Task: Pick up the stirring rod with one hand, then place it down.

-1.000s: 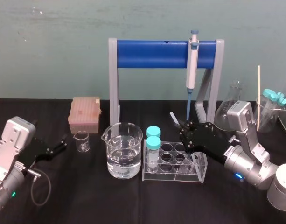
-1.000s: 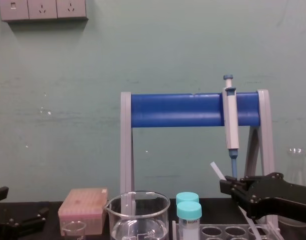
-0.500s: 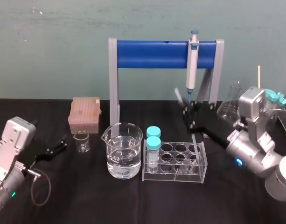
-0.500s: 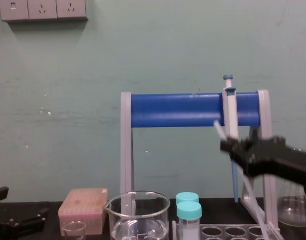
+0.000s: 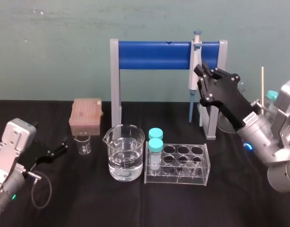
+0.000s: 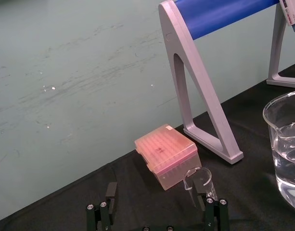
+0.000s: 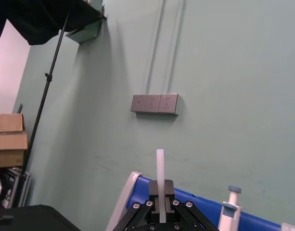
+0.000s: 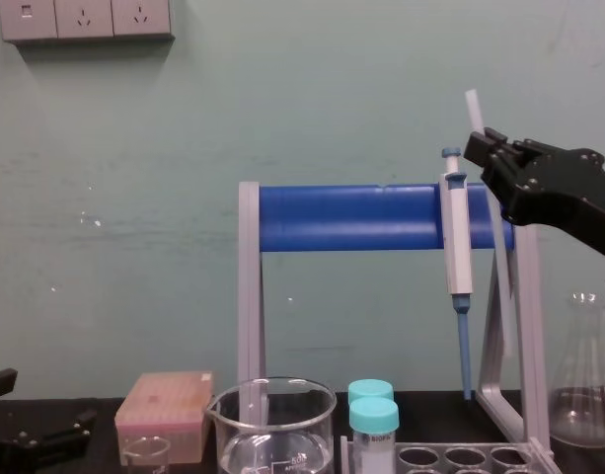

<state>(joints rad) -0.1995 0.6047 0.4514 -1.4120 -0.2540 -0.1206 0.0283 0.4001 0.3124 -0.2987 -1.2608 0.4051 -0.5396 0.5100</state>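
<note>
right tool (image 8: 485,146), upper right of the chest view, clenched on the stirring rod (image 8: 473,105). the rod stands nearly upright, its top leaning slightly toward frame left. its upper end projects above the fingers and higher than the top of the pipette (image 8: 457,237), which hangs on the blue rack (image 8: 351,217). in the head view this tool sits at upper right, in front of the rack's right post, well above the tabletop (image 5: 88,198). left tool (image 5: 61,148), lower left of the head view, released, fingers apart, low near a small beaker (image 5: 83,143).
</note>
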